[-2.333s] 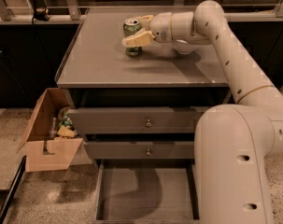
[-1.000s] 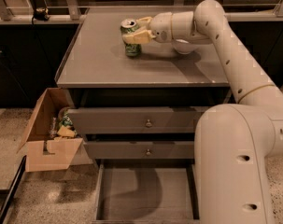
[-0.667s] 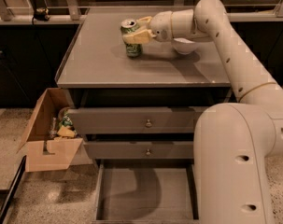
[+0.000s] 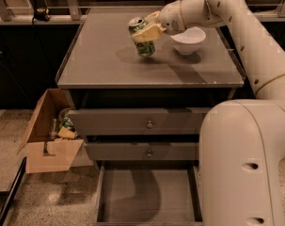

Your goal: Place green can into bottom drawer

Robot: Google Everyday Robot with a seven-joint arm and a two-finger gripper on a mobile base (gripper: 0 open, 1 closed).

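Observation:
The green can (image 4: pixel 142 36) is tilted and held just above the grey cabinet top (image 4: pixel 104 65), near its middle back. My gripper (image 4: pixel 149 29) reaches in from the right and is shut on the can's upper part. The bottom drawer (image 4: pixel 146 194) stands pulled open below the cabinet front, showing a flat grey floor with nothing on it. It lies well below and in front of the can.
A white bowl (image 4: pixel 188 40) stands on the cabinet top right of the can. Two knobbed drawers (image 4: pixel 149 124) above the bottom one are shut. An open cardboard box (image 4: pixel 50 135) with items stands on the floor at the left. My arm's white body (image 4: pixel 241 164) fills the right foreground.
The can has been lifted off the cabinet top and tilted, and it has moved slightly to the right with my gripper.

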